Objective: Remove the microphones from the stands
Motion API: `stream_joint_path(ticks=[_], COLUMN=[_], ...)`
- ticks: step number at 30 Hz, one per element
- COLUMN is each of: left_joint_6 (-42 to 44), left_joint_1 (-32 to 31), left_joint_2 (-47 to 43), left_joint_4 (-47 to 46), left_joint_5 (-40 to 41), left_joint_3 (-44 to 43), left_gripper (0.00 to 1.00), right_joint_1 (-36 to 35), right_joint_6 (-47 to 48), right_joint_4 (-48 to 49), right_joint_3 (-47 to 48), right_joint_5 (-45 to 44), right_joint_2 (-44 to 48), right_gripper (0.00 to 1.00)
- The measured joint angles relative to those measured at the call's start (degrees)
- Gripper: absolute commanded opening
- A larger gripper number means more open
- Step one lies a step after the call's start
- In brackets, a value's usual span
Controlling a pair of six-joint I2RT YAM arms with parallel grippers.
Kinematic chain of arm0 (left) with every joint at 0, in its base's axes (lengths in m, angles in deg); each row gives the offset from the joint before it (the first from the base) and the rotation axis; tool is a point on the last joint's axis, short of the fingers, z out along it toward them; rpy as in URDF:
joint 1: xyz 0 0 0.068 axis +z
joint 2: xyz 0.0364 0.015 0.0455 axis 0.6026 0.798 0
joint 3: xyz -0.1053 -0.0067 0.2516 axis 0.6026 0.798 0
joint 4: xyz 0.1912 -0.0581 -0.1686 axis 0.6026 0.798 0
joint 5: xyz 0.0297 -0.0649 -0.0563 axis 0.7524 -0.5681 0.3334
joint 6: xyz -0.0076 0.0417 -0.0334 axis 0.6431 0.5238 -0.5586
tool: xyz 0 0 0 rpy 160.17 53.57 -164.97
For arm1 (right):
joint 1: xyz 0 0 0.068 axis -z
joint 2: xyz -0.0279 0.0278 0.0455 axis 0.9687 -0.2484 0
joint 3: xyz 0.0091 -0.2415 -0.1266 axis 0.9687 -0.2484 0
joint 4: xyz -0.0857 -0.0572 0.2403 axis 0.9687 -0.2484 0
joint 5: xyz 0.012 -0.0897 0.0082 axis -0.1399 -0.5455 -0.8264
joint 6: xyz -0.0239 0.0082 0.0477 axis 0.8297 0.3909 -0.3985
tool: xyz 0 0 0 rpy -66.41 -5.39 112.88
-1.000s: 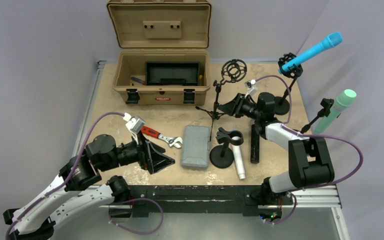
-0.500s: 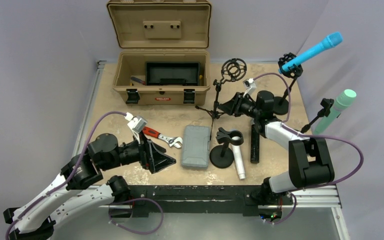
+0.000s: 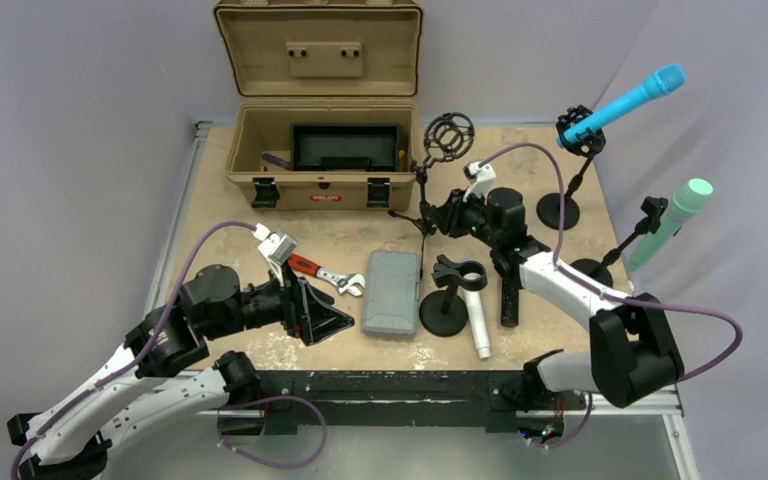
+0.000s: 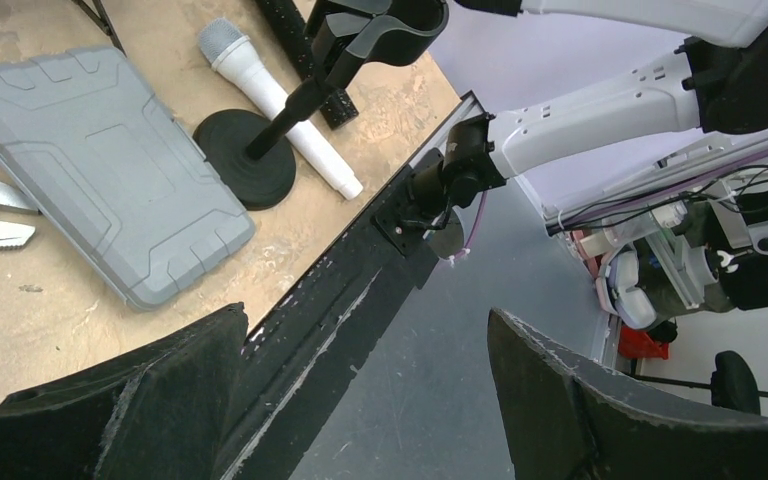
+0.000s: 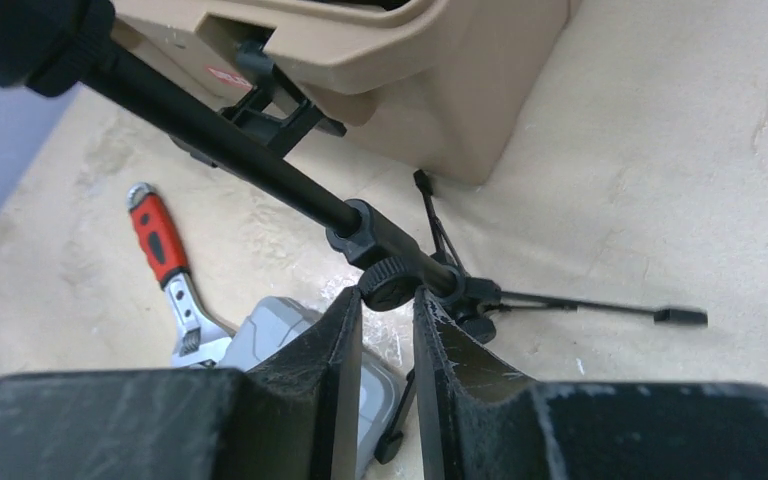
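Observation:
A blue microphone (image 3: 625,100) sits in a clip on a stand at the back right. A green microphone (image 3: 672,218) sits on a stand at the far right. A white microphone (image 3: 477,322) lies on the table beside a round-base stand (image 3: 445,300) with an empty clip; both show in the left wrist view, the microphone (image 4: 270,100) and the stand (image 4: 250,160). My right gripper (image 3: 438,212) is shut on the knob (image 5: 390,283) of a black tripod stand (image 3: 426,190) that carries an empty shock mount (image 3: 448,135). My left gripper (image 3: 332,322) is open and empty above the table's front edge.
An open tan toolbox (image 3: 322,185) stands at the back. A red-handled wrench (image 3: 322,275) and a grey case (image 3: 392,292) lie mid-table. A black bar (image 3: 509,288) lies right of the white microphone. The table's front rail (image 4: 360,270) is below my left gripper.
My right gripper has moved left and closed onto the tripod stand, which has shifted left with its shock mount. My left arm has barely moved.

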Motion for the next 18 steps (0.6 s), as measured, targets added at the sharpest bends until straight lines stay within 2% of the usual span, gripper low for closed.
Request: stream_joint_path(ticks=[5, 13, 15, 17, 18], left_joint_6=[-0.3, -0.5, -0.8, -1.2, -1.3], left_joint_1=[0.0, 0.0, 0.0, 0.0, 0.0], left_joint_2=[0.2, -0.3, -0.3, -0.3, -0.3], left_joint_4=[-0.2, -0.2, -0.3, -0.3, -0.4], left_joint_5=[-0.1, -0.1, -0.1, -0.3, -0.3], left_joint_3=[0.0, 0.0, 0.0, 0.0, 0.0], left_gripper=[0.87, 0.87, 0.87, 0.87, 0.87], right_joint_1=[-6.3, -7.1, -7.3, -7.2, -6.7], right_joint_6=[4.3, 8.0, 8.2, 7.4, 6.6], right_joint_4=[-1.7, -3.4, -3.8, -4.2, -4.2], right_joint_3=[-2.1, -4.9, -5.0, -5.0, -5.0], right_joint_5=[-12.1, -21.7, -22.3, -21.6, -20.0], right_joint_2=[3.1, 2.8, 3.1, 4.0, 4.6], right_gripper=[0.00, 0.00, 0.09, 0.27, 0.31])
